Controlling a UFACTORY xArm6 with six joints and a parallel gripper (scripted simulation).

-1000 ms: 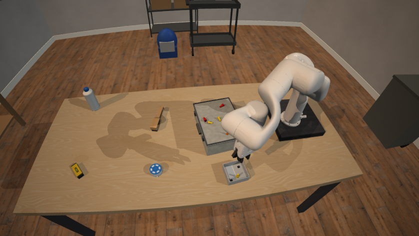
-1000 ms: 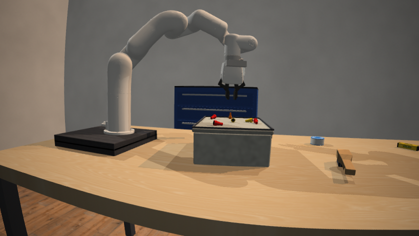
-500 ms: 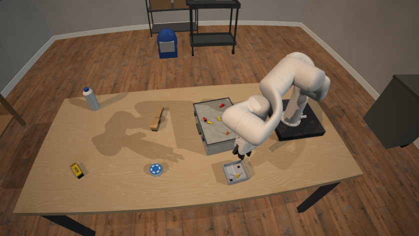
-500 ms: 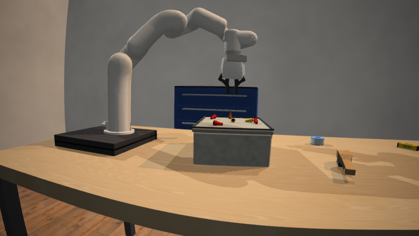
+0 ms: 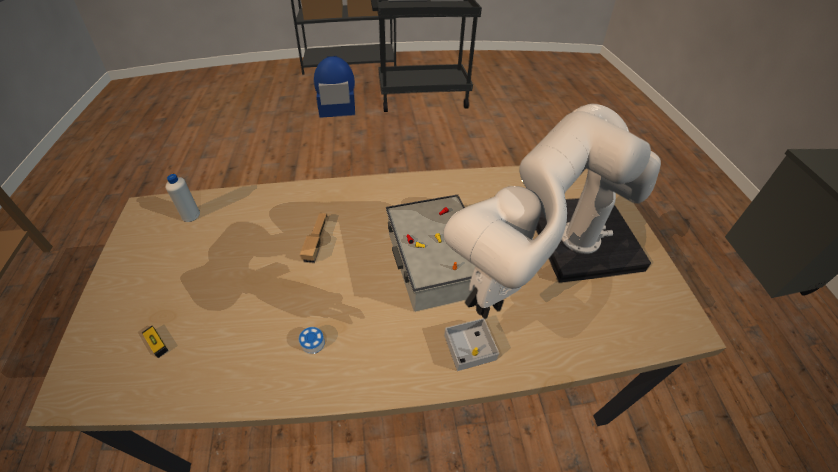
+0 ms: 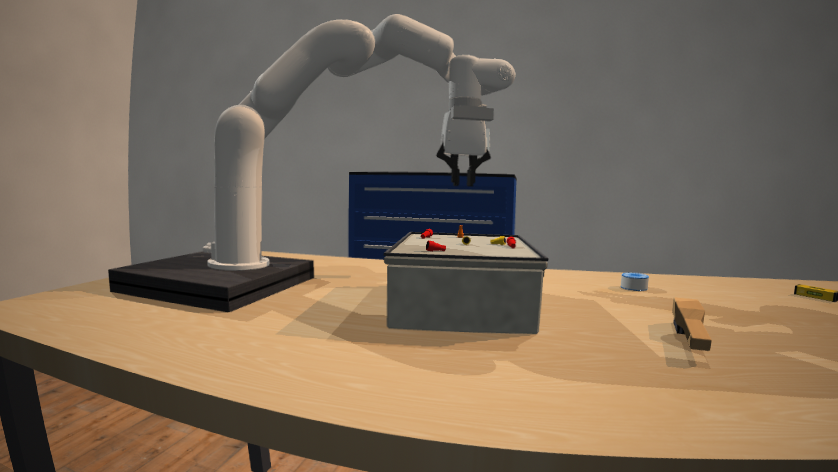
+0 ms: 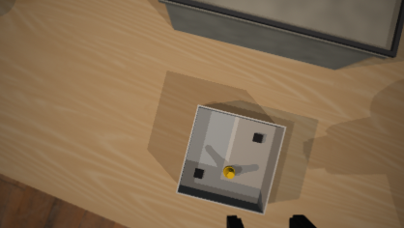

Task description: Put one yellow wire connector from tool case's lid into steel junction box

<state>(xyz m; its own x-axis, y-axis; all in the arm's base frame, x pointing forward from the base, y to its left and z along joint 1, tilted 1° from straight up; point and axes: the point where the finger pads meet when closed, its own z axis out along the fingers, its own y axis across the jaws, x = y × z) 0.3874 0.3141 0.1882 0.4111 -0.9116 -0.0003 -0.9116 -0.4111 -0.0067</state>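
The steel junction box [image 5: 450, 343] [image 7: 192, 151] stands open on the table in front of the grey tool case [image 5: 435, 299] [image 6: 463, 299] [image 7: 271, 34]. One yellow wire connector [image 5: 475, 351] [image 7: 229, 172] lies on the box floor. Two more yellow connectors [image 5: 419, 244] [image 5: 437, 237] [image 6: 497, 240] lie on the case's lid among red connectors [image 5: 444, 210] [image 6: 434, 246] and an orange connector [image 5: 454, 266]. My gripper [image 5: 485, 309] [image 6: 463, 178] [image 7: 266, 223] hangs well above the box's near edge, its fingers apart with nothing between them. In the exterior view the case hides the box.
On the table stand a white bottle [image 5: 182, 199], a wooden block [image 5: 313, 237] [image 6: 691, 323], a blue tape roll [image 5: 311, 339] [image 6: 634, 281] and a yellow level [image 5: 154, 341] [image 6: 815, 291]. The arm's black base plate [image 5: 604, 257] [image 6: 211, 278] sits right of the case.
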